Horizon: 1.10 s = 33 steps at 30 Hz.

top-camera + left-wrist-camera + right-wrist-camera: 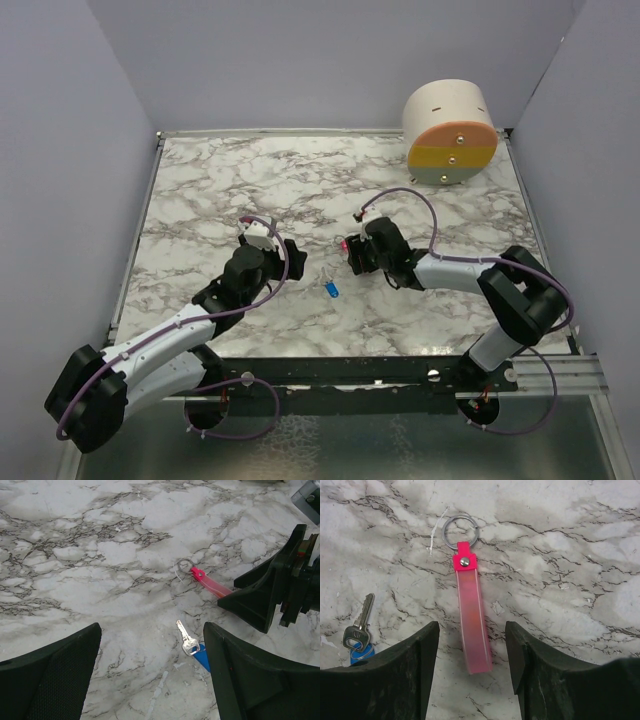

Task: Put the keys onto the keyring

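Watcher: Marble table (200,190) fills most of the overhead view, walled on three sides, with a round drum (450,130) in its far right corner. Where does the keyring lie against the right gripper?

Checker: The keyring (470,600) lies flat, its pink tag pointing back at the right gripper (472,627). The tag's near end sits between the two fingers. They stand apart, with bare marble showing on each side of the tag, so nothing is clamped. The wire ring is at the far end, beyond the fingertips.

Watcher: And the left gripper?

Checker: The left gripper (152,627) is spread wide with nothing between its fingers. The key (189,642) lies just beside one finger, with its blade pointing toward the keyring. Key and keyring are apart.

Watcher: What is hard to read?

Checker: In the left wrist view, the right gripper covers the tag's near end, and a finger half hides the key's blue head. The right wrist view cuts that head off too. Whether the right gripper touches the table cannot be told. From overhead, the ring is too small to make out.

Watcher: Room to move?

Checker: Both pieces lie mid-table, well away from the edges and the drum. There is open marble beyond them and to the left.
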Available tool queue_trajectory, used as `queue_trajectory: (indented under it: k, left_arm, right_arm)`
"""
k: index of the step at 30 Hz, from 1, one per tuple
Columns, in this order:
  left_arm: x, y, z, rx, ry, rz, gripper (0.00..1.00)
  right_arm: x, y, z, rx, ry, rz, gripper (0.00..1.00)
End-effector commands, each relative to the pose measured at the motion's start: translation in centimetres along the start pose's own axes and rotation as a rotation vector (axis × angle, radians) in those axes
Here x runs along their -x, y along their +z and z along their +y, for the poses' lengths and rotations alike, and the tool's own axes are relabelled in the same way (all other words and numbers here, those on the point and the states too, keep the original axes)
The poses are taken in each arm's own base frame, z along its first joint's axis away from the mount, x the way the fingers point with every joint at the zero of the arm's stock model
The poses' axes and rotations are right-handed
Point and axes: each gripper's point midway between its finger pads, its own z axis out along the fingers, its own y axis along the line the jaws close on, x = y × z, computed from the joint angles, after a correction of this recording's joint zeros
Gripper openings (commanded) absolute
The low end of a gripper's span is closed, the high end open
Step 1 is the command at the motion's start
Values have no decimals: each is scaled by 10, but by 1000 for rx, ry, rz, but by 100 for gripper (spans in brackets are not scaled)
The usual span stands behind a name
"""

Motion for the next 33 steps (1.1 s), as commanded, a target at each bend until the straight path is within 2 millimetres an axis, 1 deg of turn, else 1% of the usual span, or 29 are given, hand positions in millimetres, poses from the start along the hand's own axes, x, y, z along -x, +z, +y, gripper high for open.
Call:
queue_trajectory:
  k: [1, 9, 12, 14, 17, 18, 20, 21, 24, 26, 32, 33]
  left_arm:
    - [16, 0, -5, -6, -7, -52, 85]
    - [16, 0, -4, -2, -7, -53, 85]
    - [15, 0, -3, 2, -7, -52, 85]
    - [14, 1, -3, 4, -5, -50, 85]
    - [13, 2, -2, 9, -2, -47, 85]
    - [13, 2, -3, 8, -2, -45, 85]
    - [12, 4, -3, 6, 1, -39, 85]
    - [12, 5, -4, 5, 3, -35, 85]
    - [10, 7, -6, -1, 4, -30, 85]
    - [9, 8, -6, -3, 4, -27, 85]
    - [8, 10, -10, -21, 9, -28, 85]
    - [8, 11, -11, -26, 13, -30, 85]
  right_arm:
    - [0, 4, 0, -24, 0, 8, 55]
    - [-6, 6, 0, -43, -4, 27, 46]
    - [-6, 4, -2, -59, -6, 27, 39]
    - [-1, 1, -1, -63, -8, 13, 34]
    - [15, -7, 4, -54, -18, -17, 34]
    - [21, -11, 5, -48, -20, -29, 32]
    - [32, -17, 8, -37, -23, -51, 22]
    - [37, -21, 9, -36, -22, -59, 20]
    - [48, -29, 10, -28, -20, -80, 19]
    - [55, -35, 12, -18, -19, -96, 16]
    - [74, -55, 19, 23, -9, -138, 16]
    - [79, -59, 21, 32, -8, -148, 14]
